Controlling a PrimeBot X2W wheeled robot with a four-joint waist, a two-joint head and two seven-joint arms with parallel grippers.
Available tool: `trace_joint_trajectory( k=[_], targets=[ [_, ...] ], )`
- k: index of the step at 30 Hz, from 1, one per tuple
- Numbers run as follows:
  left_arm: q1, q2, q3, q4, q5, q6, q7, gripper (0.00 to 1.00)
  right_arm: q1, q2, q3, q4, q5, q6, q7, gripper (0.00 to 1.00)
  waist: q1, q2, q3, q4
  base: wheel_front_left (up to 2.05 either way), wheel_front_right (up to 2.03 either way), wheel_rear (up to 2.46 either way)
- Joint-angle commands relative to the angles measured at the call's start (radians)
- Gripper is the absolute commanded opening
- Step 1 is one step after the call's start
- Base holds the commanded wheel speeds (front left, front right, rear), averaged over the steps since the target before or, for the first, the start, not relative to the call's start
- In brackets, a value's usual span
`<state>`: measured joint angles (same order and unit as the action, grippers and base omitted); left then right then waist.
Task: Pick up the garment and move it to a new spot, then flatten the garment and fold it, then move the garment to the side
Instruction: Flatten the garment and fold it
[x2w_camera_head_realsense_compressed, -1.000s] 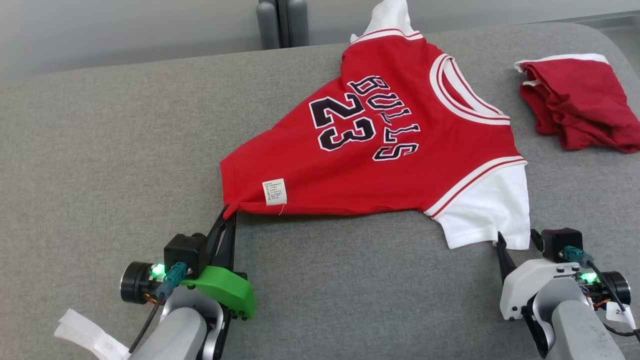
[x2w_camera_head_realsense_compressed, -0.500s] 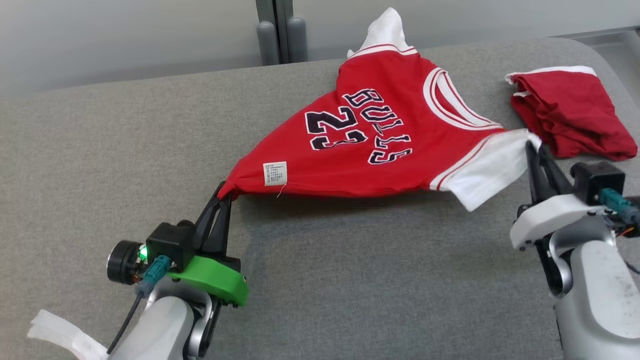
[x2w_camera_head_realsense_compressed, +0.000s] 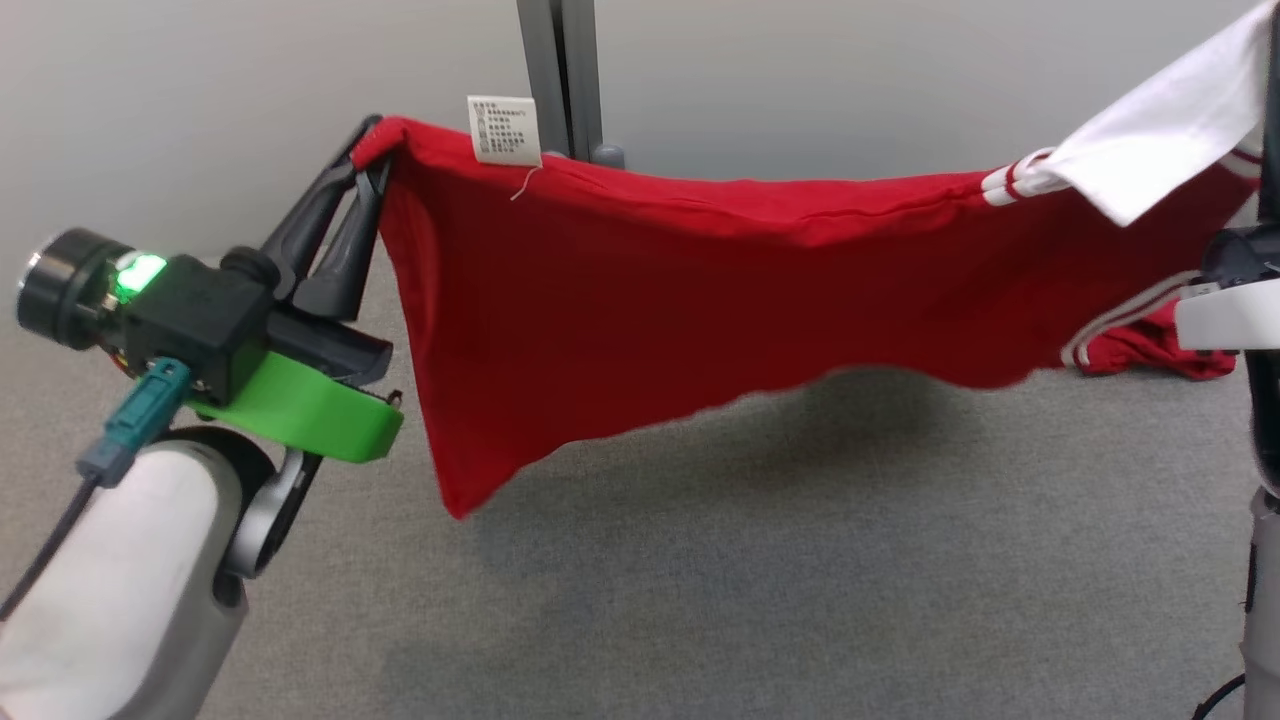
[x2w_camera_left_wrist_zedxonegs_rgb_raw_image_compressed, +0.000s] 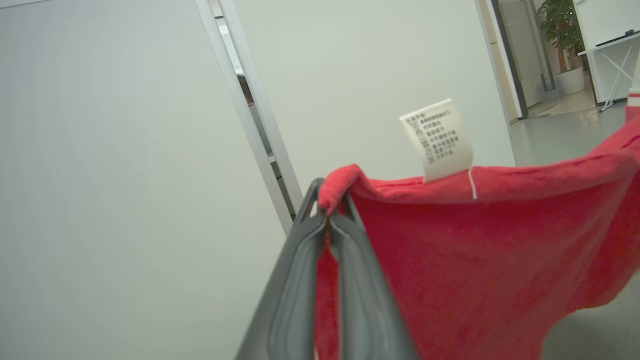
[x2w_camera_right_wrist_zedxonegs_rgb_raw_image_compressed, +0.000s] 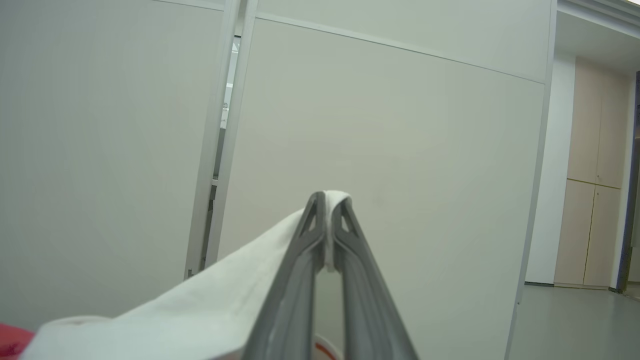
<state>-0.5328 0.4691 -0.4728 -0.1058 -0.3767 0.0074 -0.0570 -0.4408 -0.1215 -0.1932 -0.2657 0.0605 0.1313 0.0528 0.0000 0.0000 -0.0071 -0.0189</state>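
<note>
The red knit garment (x2w_camera_head_realsense_compressed: 700, 290) hung slack between both claws, above the grey fabric table (x2w_camera_head_realsense_compressed: 800, 560). The left gripper (x2w_camera_head_realsense_compressed: 368, 160) clamped its hem corner; its wrist view caught a printed label (x2w_camera_left_wrist_zedxonegs_rgb_raw_image_compressed: 440, 140) just beside the tips. The right gripper (x2w_camera_right_wrist_zedxonegs_rgb_raw_image_compressed: 327, 200) pinched the smooth white sleeve (x2w_camera_right_wrist_zedxonegs_rgb_raw_image_compressed: 200, 310).

This looks like an office. Beyond the right pincer (x2w_camera_right_wrist_zedxonegs_rgb_raw_image_compressed: 327, 200) stand tall pale grey-green partition panels (x2w_camera_right_wrist_zedxonegs_rgb_raw_image_compressed: 390, 150) joined by slim silver metal posts (x2w_camera_right_wrist_zedxonegs_rgb_raw_image_compressed: 220, 150). Tall beige wooden cupboards (x2w_camera_right_wrist_zedxonegs_rgb_raw_image_compressed: 595, 200) are off to its right. Far to the right of the left pincer (x2w_camera_left_wrist_zedxonegs_rgb_raw_image_compressed: 330, 200) are a smooth grey floor (x2w_camera_left_wrist_zedxonegs_rgb_raw_image_compressed: 565, 130), a leafy green potted plant (x2w_camera_left_wrist_zedxonegs_rgb_raw_image_compressed: 560, 22) and a white thin-legged table (x2w_camera_left_wrist_zedxonegs_rgb_raw_image_compressed: 607, 48).
</note>
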Motion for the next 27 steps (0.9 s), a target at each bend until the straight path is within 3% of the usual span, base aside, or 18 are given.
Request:
trace_joint_trajectory(
  k=[1, 7, 13, 20, 27],
  targets=[
    [-0.026, 0.020, 0.008, -0.032, 0.001, -0.005, 0.021, 0.00, -0.010, -0.009, -0.004, -0.040, 0.005, -0.001, 0.016, 0.00, 0.0000, 0.0000, -0.024, -0.003, 0.00, 0.00, 0.00],
    [-0.095, 0.082, 0.024, -0.202, -0.003, -0.017, 0.156, 0.00, -0.038, -0.045, -0.005, -0.223, 0.011, -0.001, 0.109, 0.00, 0.0000, 0.0000, -0.034, -0.012, 0.00, 0.00, 0.00],
    [-0.139, 0.112, 0.028, -0.268, -0.025, -0.028, 0.252, 0.00, -0.057, -0.082, 0.012, -0.290, 0.016, -0.001, 0.179, 0.00, 0.0000, 0.0000, -0.015, -0.016, 0.00, 0.00, 0.00],
    [-0.178, 0.100, 0.040, -0.199, -0.066, -0.037, 0.273, 0.00, -0.097, -0.078, 0.048, -0.208, 0.050, -0.001, 0.201, 0.00, 0.0000, 0.0000, 0.080, -0.015, 0.00, 0.00, 0.00],
    [-0.368, 0.096, 0.050, -0.017, -0.049, -0.080, 0.267, 0.00, -0.372, -0.085, 0.129, 0.018, 0.026, -0.001, 0.156, 0.00, 0.0000, 0.0000, 0.271, -0.027, 0.00, 0.00, 0.00]
  ],
)
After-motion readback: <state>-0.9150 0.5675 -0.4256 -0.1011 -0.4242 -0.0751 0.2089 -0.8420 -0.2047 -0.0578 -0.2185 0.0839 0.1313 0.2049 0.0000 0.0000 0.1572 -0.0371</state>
